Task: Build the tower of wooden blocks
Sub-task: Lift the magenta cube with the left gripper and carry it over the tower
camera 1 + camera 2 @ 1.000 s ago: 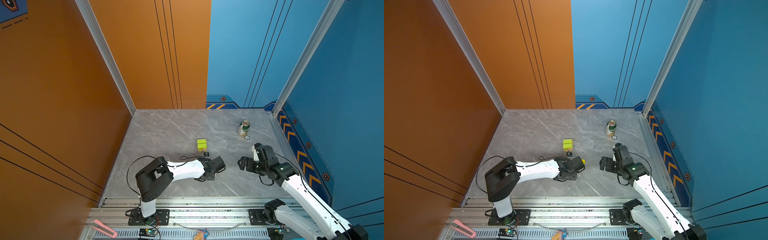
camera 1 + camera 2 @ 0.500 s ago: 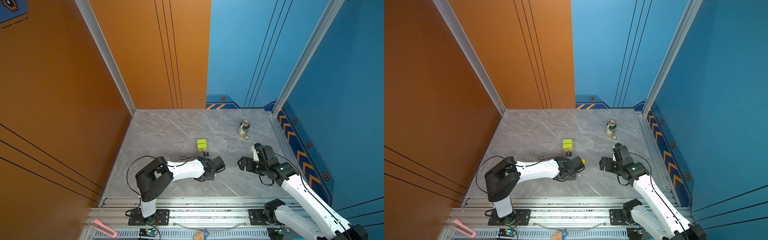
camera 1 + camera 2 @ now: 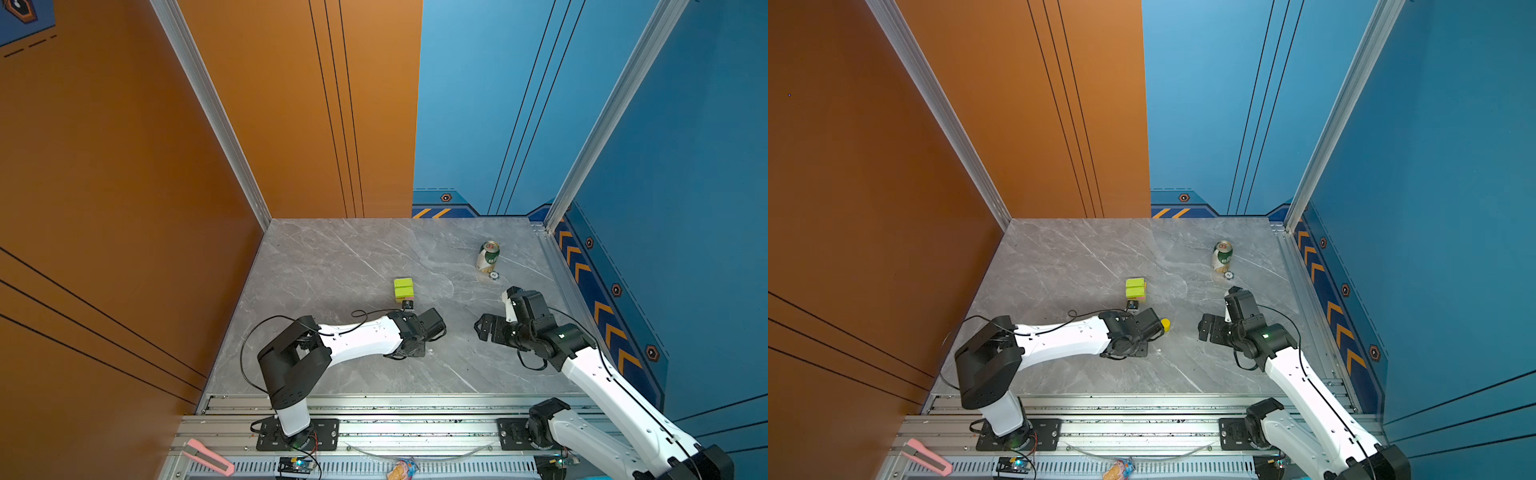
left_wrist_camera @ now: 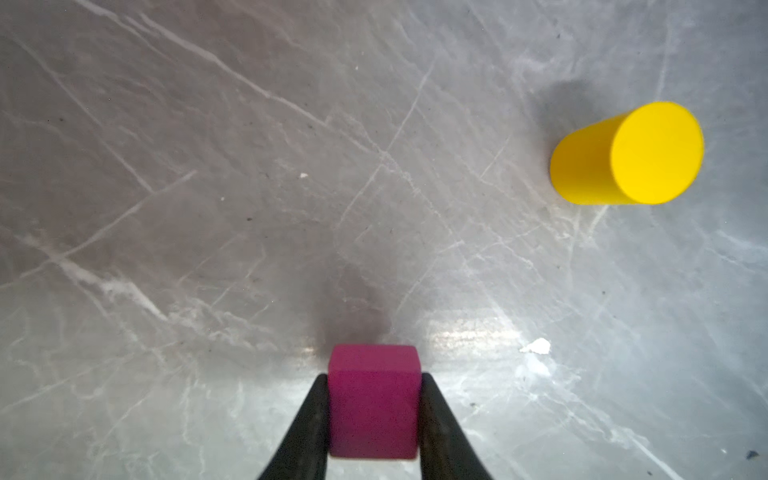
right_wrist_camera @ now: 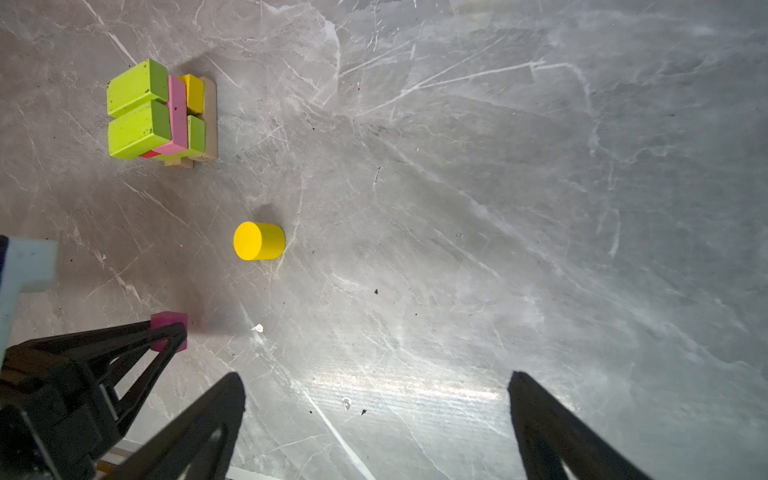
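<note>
The grey marble surface (image 3: 332,257) carries everything. The left arm (image 3: 357,338) lies low across it, and the right arm (image 3: 598,374) reaches in from the opposite side, with bare surface between the two.

The tower (image 3: 403,289) stands beyond the left jaws, toward the back wall, well apart from both sets of jaws. In the right wrist view the tower (image 5: 160,112) shows tan bars lowest, then yellow and green blocks, a pink slab with a sliver of red-orange under it, and two lime-green blocks on top.

A green-and-white can (image 3: 488,256) stands beyond the right jaws, well apart from them. The yellow cylinder (image 4: 627,156) sits alone on the surface ahead of the left jaws and off to one side — between them and the tower, touching neither.

The left jaws are clamped on the magenta cube (image 4: 374,401), one black tip pressed against each of two opposite faces. Whether the cube touches the surface I cannot tell. The right jaws stand wide apart with only bare surface between them. A white speck (image 4: 536,345) lies near the left jaws' tips.
</note>
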Tool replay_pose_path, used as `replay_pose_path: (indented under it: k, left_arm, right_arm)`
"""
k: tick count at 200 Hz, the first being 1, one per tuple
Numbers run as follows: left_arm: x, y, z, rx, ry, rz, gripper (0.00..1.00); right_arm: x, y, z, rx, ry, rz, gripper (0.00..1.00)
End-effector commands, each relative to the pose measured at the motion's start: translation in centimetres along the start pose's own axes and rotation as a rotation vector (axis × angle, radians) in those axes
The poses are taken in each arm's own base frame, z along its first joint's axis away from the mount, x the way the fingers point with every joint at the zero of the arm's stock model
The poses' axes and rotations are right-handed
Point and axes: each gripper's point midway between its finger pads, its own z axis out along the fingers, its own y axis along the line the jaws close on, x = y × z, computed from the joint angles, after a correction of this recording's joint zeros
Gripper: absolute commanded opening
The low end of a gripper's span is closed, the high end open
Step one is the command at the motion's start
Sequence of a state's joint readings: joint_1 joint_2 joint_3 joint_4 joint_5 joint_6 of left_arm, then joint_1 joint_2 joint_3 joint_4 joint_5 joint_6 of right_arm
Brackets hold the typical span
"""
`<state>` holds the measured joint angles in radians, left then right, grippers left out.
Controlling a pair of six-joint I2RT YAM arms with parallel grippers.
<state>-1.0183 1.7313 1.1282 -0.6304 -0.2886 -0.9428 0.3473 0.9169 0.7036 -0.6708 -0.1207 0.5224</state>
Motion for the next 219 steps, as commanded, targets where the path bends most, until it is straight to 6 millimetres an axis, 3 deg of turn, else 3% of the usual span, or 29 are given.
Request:
replay_pose_path:
  k: [1, 48, 107, 153, 219]
  left_arm:
    - [-1.7, 0.9, -2.0, -0.020, -0.038, 0.008, 0.28]
    - [-4.2, 2.1, -4.2, -0.014, -0.089, -0.017, 0.28]
    - [-7.5, 4.0, -5.3, -0.005, -0.117, -0.066, 0.28]
    - [-10.2, 3.9, -5.9, 0.008, -0.136, -0.071, 0.28]
    - [-13.2, 2.6, -5.0, 0.037, -0.119, -0.075, 0.26]
  right_arm:
    - [-0.3, 0.2, 0.1, -0.005, 0.001, -0.011, 1.00]
    - [-0.7, 0.3, 0.1, -0.002, -0.003, -0.015, 1.00]
    - [-0.9, 0.5, 0.3, -0.007, -0.002, -0.019, 1.00]
    - [-1.3, 1.2, 0.4, -0.024, -0.001, -0.028, 1.00]
    - [-2.4, 2.6, -0.2, -0.026, -0.004, -0.050, 1.00]
